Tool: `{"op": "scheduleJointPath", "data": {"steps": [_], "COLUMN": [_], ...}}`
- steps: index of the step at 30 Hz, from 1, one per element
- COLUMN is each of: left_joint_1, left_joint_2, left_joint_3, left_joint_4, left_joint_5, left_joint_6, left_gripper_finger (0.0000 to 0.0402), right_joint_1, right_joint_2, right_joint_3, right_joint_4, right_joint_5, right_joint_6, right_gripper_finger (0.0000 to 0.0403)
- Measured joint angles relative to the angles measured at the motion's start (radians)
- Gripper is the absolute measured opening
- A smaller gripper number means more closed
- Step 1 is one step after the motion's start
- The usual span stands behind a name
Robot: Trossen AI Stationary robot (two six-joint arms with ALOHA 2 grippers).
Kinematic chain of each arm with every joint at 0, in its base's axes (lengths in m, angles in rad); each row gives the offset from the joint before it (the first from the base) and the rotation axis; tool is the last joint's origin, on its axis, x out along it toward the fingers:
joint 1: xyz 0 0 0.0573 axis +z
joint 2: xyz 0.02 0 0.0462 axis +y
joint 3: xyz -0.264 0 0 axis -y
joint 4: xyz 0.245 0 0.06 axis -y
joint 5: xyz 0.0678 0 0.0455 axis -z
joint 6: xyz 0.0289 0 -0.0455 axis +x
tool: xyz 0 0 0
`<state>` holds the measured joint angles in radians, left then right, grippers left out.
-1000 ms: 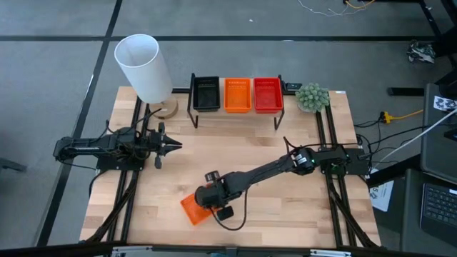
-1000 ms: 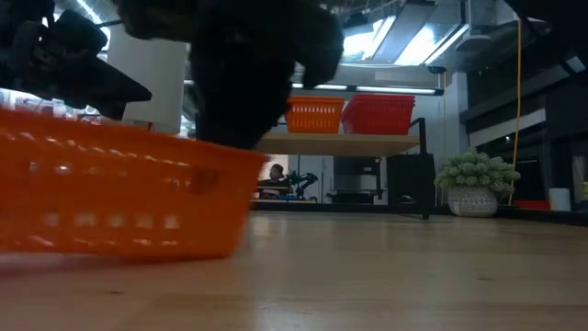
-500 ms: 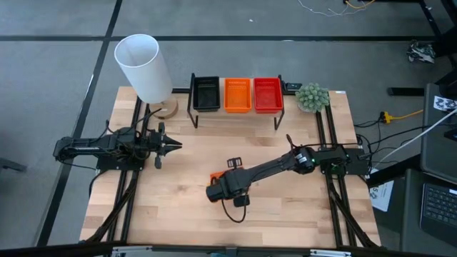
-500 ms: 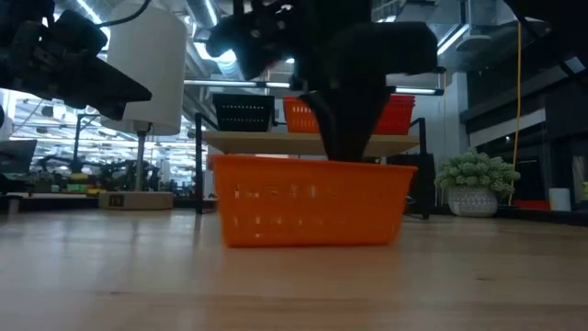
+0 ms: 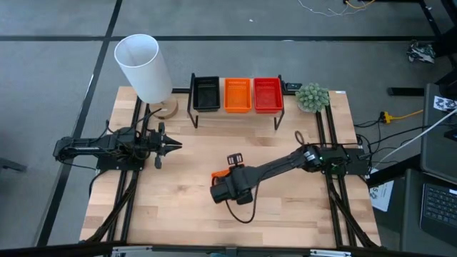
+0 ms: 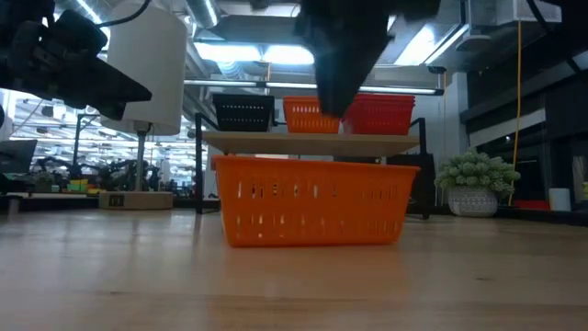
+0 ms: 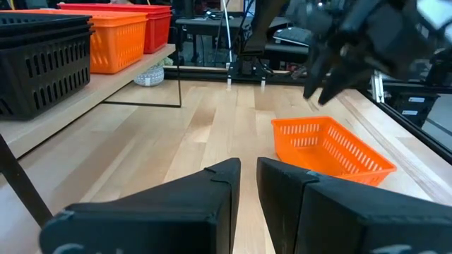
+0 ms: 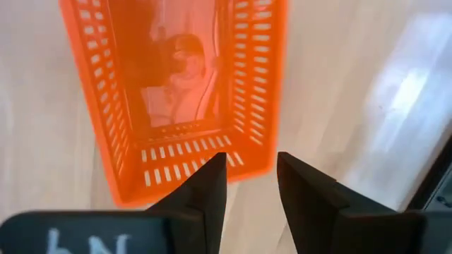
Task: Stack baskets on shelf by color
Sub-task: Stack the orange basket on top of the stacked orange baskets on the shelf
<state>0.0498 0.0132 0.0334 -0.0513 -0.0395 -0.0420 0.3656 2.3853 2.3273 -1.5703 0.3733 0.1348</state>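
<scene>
Right tool (image 8: 247, 185) above loose orange basket (image 6: 312, 200), fingers parted narrowly, gripping nothing. Basket upright on worktop (image 5: 178, 214) mid-front, well apart from shelf (image 5: 235, 111). Shelf carries black, orange, red stacks. Advice: lower fingers astride near rim, close firmly, lift level, set on orange stack (image 5: 238, 95). Left tool (image 5: 171, 145) waits at left, fingers nearly together, empty. Low view shows basket flat on worktop; high view hides most of it under arm.

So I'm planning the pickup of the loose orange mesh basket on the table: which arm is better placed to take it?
Probably the right. Its gripper hangs directly over the loose orange plastic mesh basket, jaws open above one end wall. The left gripper sits shut, off to the side near the table's left edge.
</scene>
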Motion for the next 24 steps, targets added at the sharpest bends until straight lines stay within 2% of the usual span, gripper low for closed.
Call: {"op": "scheduleJointPath", "data": {"steps": [5,10,15,24], "left_joint_1": [0.000,0.000,0.000,0.000], "left_joint_2": [0.000,0.000,0.000,0.000], "left_joint_3": [0.000,0.000,0.000,0.000], "left_joint_4": [0.000,0.000,0.000,0.000], "left_joint_5": [0.000,0.000,0.000,0.000], "left_joint_6": [0.000,0.000,0.000,0.000], "left_gripper_finger": [0.0041,0.0041,0.0041,0.0041], "right_joint_1": [0.000,0.004,0.030,0.105], "right_joint_2": [-0.095,-0.190,-0.261,-0.314], "right_joint_3": [-0.081,-0.298,-0.496,-0.570], "right_joint_4": [0.001,0.009,0.154,0.380], "right_joint_5": [0.001,0.004,0.002,-0.009], "right_joint_6": [0.074,0.194,0.227,0.196], "right_gripper_finger": [0.0126,0.0126,0.0126,0.0126]}}
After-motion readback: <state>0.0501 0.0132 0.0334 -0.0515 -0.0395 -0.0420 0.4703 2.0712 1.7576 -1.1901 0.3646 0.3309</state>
